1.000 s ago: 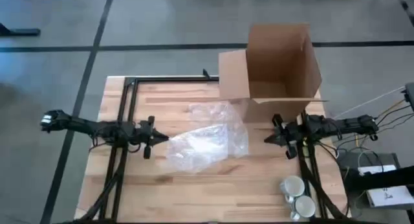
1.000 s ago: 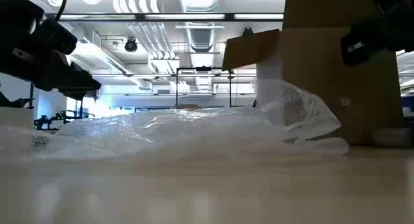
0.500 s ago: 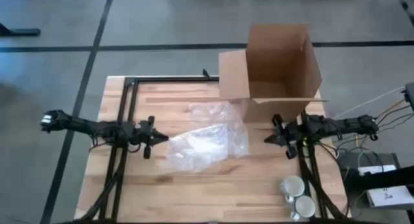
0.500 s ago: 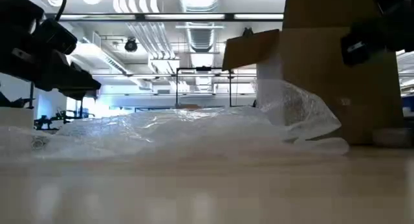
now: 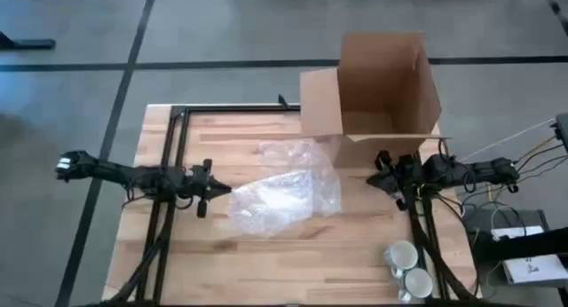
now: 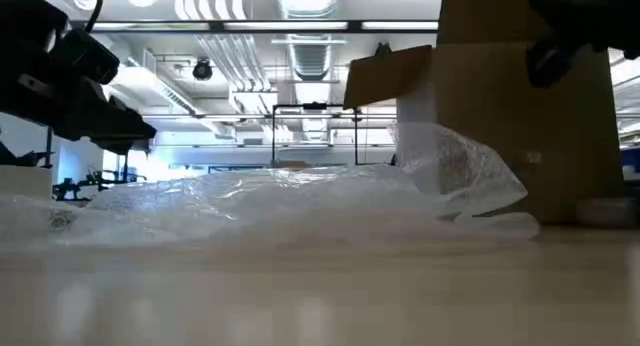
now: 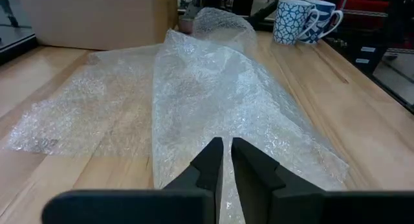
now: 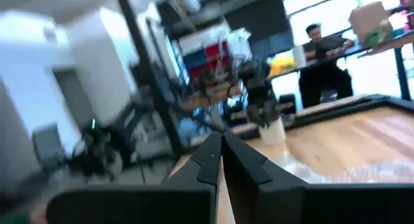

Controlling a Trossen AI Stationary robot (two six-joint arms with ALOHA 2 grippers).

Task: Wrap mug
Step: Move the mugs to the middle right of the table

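Note:
A crumpled sheet of clear bubble wrap (image 5: 284, 190) lies flat on the middle of the wooden table, with one end humped up near the box (image 6: 455, 166). Two white mugs with blue patterns (image 5: 402, 254) (image 5: 415, 282) stand on their bases at the near right corner, also seen in the left wrist view (image 7: 294, 20). My left gripper (image 5: 222, 190) hovers shut just left of the wrap, above its edge (image 7: 226, 146). My right gripper (image 5: 374, 178) hangs shut in the air right of the wrap (image 8: 220, 149), in front of the box.
An open cardboard box (image 5: 382, 85) stands at the far right of the table, its flap (image 5: 319, 103) out over the wrap's far end. A black frame (image 5: 177, 129) runs along the table's left and far sides. A person (image 8: 320, 56) sits in the room beyond.
My right gripper has drawn back a little toward the table's right edge and risen, tipping as it went; its wrist view is blurred by the motion. The wrap and the mugs lie as before.

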